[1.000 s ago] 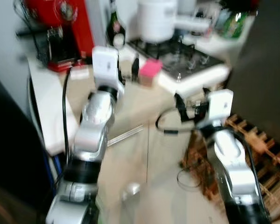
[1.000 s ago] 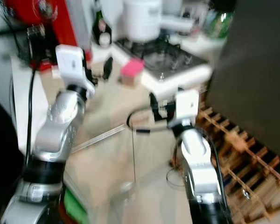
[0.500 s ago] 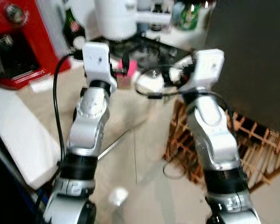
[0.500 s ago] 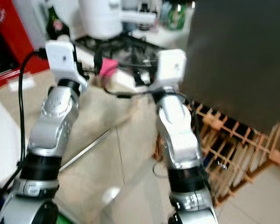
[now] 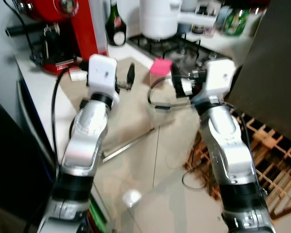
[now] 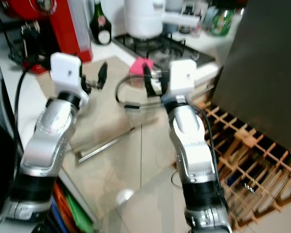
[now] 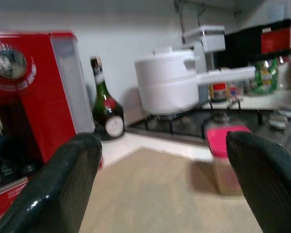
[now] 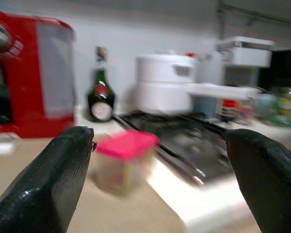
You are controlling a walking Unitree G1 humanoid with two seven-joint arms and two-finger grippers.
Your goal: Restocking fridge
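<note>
Pink-lidded jar (image 5: 160,73) sits on the beige worktop (image 6: 111,104), just ahead of both my grippers — nearer the right one. My left gripper (image 7: 167,187) hovers over the worktop with its fingers spread wide, holding nothing. My right gripper (image 8: 157,179) is raised beside it, fingers equally apart, the jar framed between them but untouched. Beyond the jar I see the hob (image 5: 194,51) with a white pot (image 7: 172,87), and off to the left gripper's side a green bottle (image 7: 105,109) and a red machine (image 5: 63,29).
</note>
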